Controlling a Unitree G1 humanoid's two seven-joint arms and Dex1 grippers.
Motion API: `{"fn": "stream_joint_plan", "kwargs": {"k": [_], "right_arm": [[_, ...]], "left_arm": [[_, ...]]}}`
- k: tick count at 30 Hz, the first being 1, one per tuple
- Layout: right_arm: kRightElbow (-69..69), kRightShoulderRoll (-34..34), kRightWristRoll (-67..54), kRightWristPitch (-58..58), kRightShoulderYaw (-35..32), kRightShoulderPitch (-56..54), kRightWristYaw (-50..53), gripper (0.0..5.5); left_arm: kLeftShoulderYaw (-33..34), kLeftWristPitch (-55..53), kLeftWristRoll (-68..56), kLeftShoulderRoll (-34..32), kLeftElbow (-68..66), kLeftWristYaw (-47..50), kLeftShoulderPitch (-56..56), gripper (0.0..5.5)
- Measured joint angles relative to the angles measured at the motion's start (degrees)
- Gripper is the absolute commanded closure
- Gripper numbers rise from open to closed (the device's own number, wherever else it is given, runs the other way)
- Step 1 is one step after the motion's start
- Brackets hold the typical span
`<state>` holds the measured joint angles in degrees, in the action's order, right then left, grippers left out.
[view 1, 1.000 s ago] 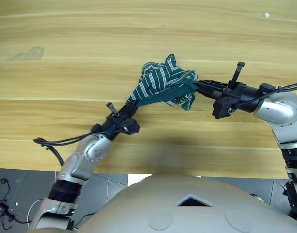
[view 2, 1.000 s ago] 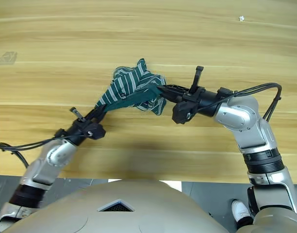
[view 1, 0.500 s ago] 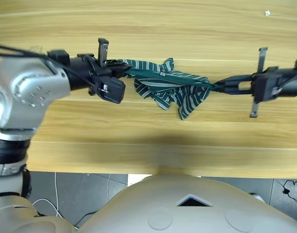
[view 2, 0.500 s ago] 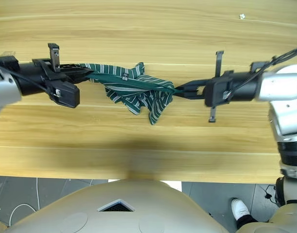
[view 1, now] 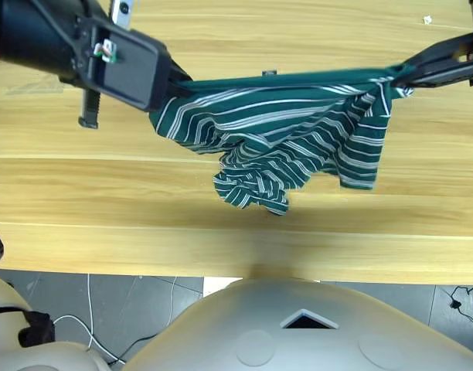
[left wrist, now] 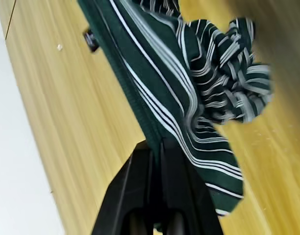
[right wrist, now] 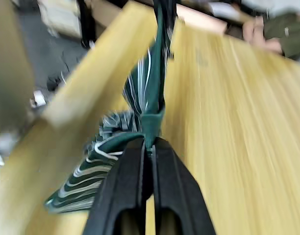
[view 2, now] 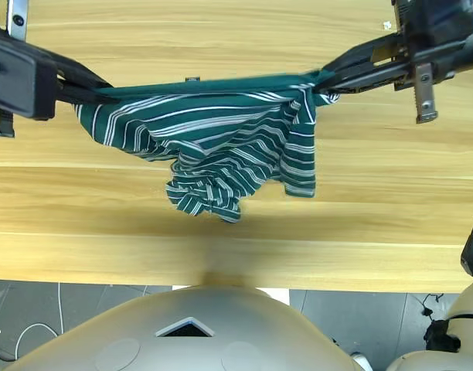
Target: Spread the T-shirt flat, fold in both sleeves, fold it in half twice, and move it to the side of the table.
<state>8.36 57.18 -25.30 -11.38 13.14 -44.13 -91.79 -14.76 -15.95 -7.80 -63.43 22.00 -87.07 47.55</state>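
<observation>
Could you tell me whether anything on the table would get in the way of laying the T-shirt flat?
Nothing visible does. The left gripper and right gripper hold the T-shirt stretched above the table; a small white scrap lies at the far right, beyond the shirt.

No legible text or labels

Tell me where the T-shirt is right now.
In the left eye view the T-shirt hangs stretched between the left gripper and the right gripper over the table, its loose bulk drooping toward the near edge.
</observation>
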Motion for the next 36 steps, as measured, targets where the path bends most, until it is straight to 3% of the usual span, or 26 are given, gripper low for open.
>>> {"fn": "stream_joint_plan", "kwargs": {"k": [2,5,13,17,21,25,28,32,36], "right_arm": [[5.81,-1.94,7.84,7.50,3.48,-3.28,4.03,5.50],[18.24,-7.13,22.09,19.04,10.58,-12.03,18.58,5.50],[46.55,-18.64,48.70,25.81,26.09,-33.01,66.85,5.50],[58.19,-21.11,58.58,28.97,29.32,-43.18,87.60,5.50],[63.84,-21.19,62.20,33.83,29.12,-46.03,93.18,5.50],[62.29,-20.77,62.06,46.66,28.26,-34.11,88.61,5.50],[52.92,-19.99,57.86,53.61,28.19,-18.41,80.96,5.50],[27.57,-12.50,45.60,54.25,28.47,7.96,68.83,5.50],[9.12,-3.38,36.01,49.38,23.95,18.60,61.28,5.50]], "left_arm": [[-2.71,4.41,3.98,2.12,-4.91,1.45,2.11,5.50],[-8.65,12.59,12.97,8.24,-18.17,9.62,9.29,5.50],[-26.65,20.41,38.57,26.83,-64.19,55.42,33.70,5.50],[-30.99,23.68,47.72,32.45,-85.13,75.73,45.66,5.50],[-31.36,29.53,51.00,33.27,-93.31,79.33,49.52,5.50],[-36.11,40.91,55.99,32.47,-90.29,79.15,36.01,5.50],[-37.63,45.37,56.04,29.28,-78.04,77.48,18.26,5.50],[-36.62,42.61,53.16,22.26,-53.11,78.85,-10.60,5.50],[-30.39,35.86,51.78,12.04,-27.29,76.30,-27.88,5.50]]}}
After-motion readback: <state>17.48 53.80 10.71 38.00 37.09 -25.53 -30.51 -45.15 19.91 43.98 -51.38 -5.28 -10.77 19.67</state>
